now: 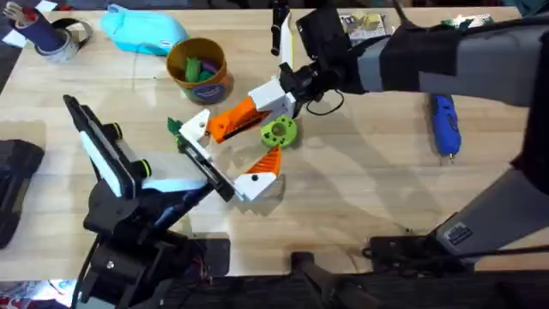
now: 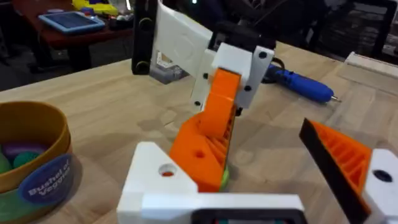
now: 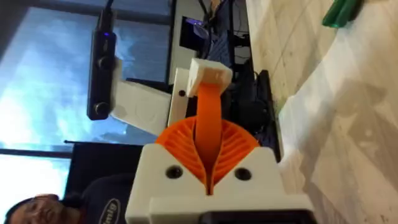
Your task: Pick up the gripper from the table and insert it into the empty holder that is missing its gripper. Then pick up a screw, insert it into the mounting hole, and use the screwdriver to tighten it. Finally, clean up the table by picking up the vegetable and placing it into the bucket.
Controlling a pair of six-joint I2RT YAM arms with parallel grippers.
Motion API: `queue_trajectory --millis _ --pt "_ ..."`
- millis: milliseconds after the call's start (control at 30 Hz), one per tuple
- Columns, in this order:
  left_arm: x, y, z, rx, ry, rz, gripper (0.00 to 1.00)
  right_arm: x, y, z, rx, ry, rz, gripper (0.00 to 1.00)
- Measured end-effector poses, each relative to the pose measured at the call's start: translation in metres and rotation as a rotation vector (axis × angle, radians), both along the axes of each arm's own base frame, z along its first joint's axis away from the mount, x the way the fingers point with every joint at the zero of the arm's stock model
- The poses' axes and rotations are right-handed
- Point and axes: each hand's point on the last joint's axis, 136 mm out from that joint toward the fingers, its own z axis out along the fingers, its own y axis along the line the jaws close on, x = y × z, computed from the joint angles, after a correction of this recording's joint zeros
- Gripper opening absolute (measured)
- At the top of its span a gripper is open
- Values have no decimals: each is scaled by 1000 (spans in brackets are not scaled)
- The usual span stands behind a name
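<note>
Item: my right hand clamped on the gripper mid-worktop, wedge tip meeting the holder in my left hand's open gripper; risk: misaligned entry jams or twists it free.

Only readable text you've got: the blue label band on the bucket, left wrist view, reads "Bushel of Vegg…", rest cut off. That bucket sits near the bench's far edge, left of centre. Everything else is too blurred to read.
</note>
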Motion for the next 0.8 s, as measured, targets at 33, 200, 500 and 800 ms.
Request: queue_trajectory --millis 33,200,500,800 --pt "0 0 0 -2 2 1 995 1 0 -1 2 12 4 8" --pt "1 1 0 -9 10 5 995 5 4 -3 12 53 23 8" --pt "2 2 0 -9 10 17 995 7 11 -2 -19 108 25 8" --pt "6 7 -1 -23 28 52 995 4 16 -6 -31 136 43 8"
